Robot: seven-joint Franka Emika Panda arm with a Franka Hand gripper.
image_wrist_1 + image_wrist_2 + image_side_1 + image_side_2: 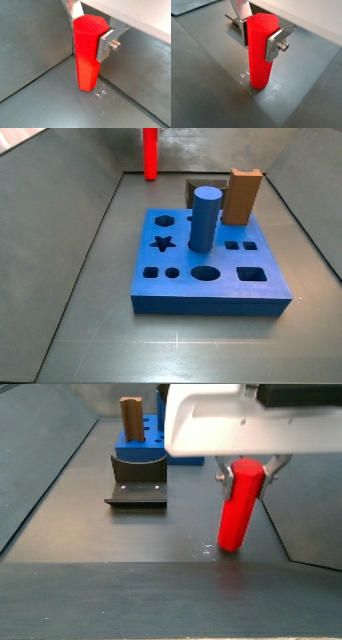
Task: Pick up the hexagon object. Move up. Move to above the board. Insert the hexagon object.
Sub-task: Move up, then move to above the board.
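Observation:
The hexagon object is a tall, slim red peg standing upright with its lower end at the grey floor. It shows in both wrist views and both side views. My gripper is shut on its upper part, with a silver finger pressed on each side. The board is a thick blue block with cut-out holes in the middle of the floor, well apart from the peg, and also shows in a side view. The gripper is out of frame in the side view showing the board's top.
A blue cylinder stands in the board. A brown block stands at the board's far edge. The dark fixture sits on the floor beside the board. Grey tray walls enclose the floor; the peg is near one wall.

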